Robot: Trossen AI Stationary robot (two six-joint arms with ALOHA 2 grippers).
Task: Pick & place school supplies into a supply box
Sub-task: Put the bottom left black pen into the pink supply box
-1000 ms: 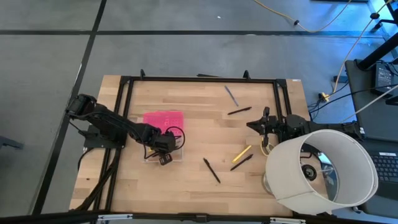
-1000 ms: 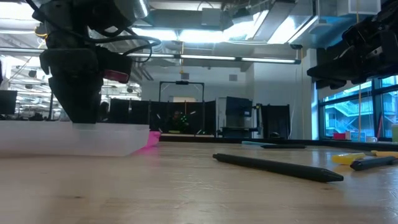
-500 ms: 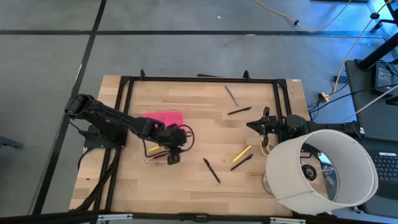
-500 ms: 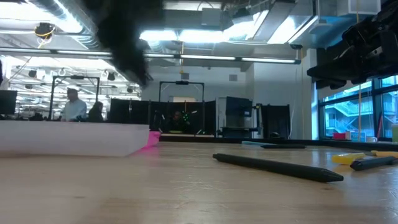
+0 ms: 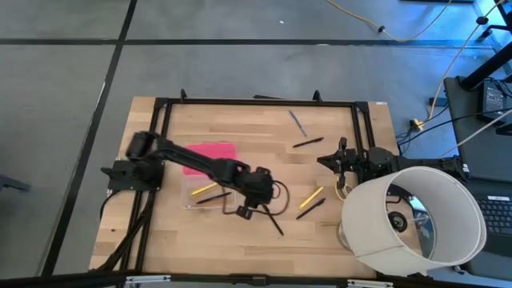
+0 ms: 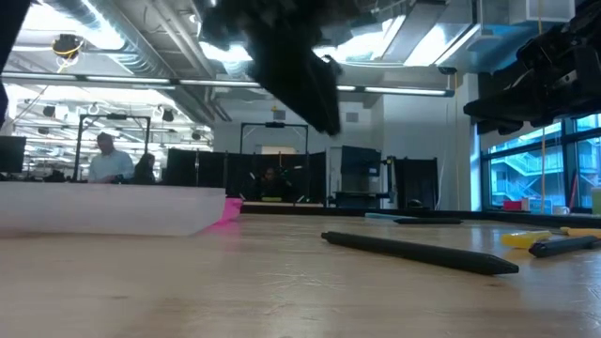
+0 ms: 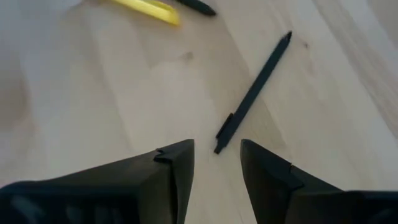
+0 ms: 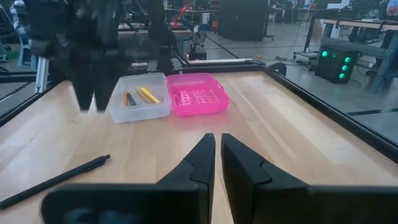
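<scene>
Wooden desk (image 5: 240,248) inside a black frame, seen from above, on a grey floor. Toward the left side lies the supply box (image 5: 210,193), a clear case with its pink lid (image 5: 210,154) open flat behind it; a yellow pen (image 5: 205,190) and a dark one lie in the case. The left arm reaches across the middle of the desk. Its gripper (image 7: 216,168) hangs well above one end of a black pen (image 7: 254,91) lying flat on the wood, fingers (image 7: 177,168) parted and empty. To the right lie a yellow pencil (image 5: 311,197) and another black pen (image 5: 310,209) side by side; a further black pen (image 5: 307,143) and a grey pen (image 5: 298,123) lie near the far edge. The right gripper (image 8: 217,152) waits at the right edge beside a large white lampshade (image 5: 416,220), fingers nearly together and empty.
</scene>
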